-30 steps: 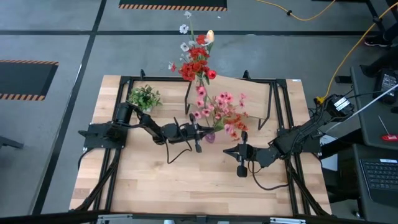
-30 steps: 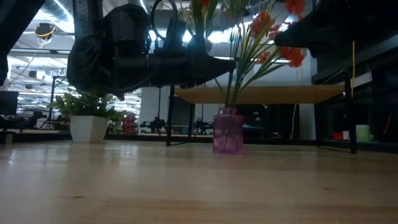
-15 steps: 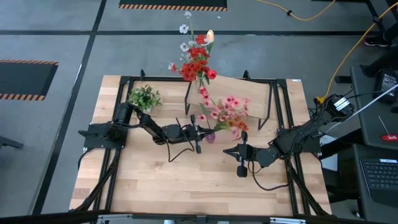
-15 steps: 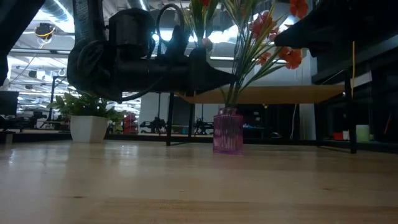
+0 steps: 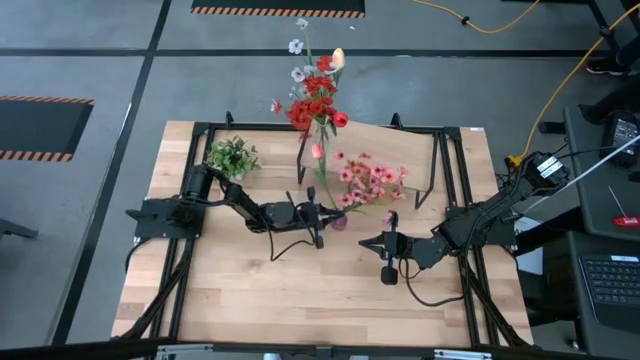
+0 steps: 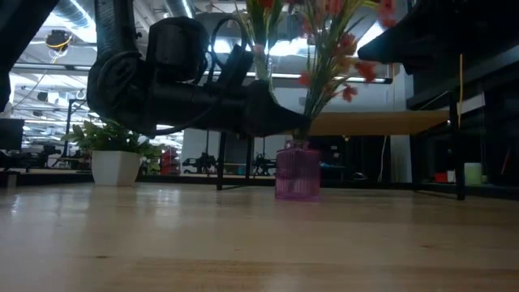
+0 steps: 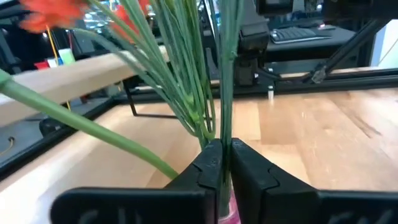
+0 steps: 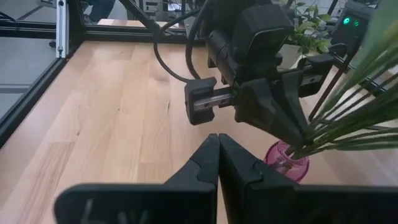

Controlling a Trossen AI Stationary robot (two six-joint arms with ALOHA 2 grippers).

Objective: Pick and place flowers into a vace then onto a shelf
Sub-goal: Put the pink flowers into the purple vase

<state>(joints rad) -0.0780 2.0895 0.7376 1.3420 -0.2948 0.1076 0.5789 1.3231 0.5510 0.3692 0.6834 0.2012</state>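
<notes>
The flowers (image 5: pixel 318 108), red and pink blooms (image 5: pixel 368 180) on long green stalks, stand in a small pink vase (image 5: pixel 338 221) that rests on the table in front of the shelf (image 5: pixel 412 146). My left gripper (image 5: pixel 325 213) reaches in from the table's left and is shut on the stalks just above the vase's mouth (image 6: pixel 297 146). My right gripper (image 5: pixel 386 246) is shut on nothing and hangs above the table, right of the vase and a little nearer. In the right wrist view it faces the vase (image 8: pixel 287 160). My left gripper (image 7: pixel 222 155) pinches the bundle of green stalks (image 7: pixel 225 124) between its two fingers (image 7: pixel 208 165), just above the vase's rim. The fingers come in level from the table's left and lie across the stalks. The stalks stand nearly upright, with their lower ends in the vase (image 6: pixel 298 174), which stands on the table.
A small green potted plant (image 5: pixel 233 156) in a white pot (image 6: pixel 114 167) stands at the far left. The shelf on black legs (image 6: pixel 365 123) stands behind the vase. The near half of the tabletop (image 5: pixel 300 290) is bare wood. Black frame rails run along both sides.
My left gripper has moved down toward the vase. The pink blooms, which leaned out over the vase toward the near right, have swung toward the right.
</notes>
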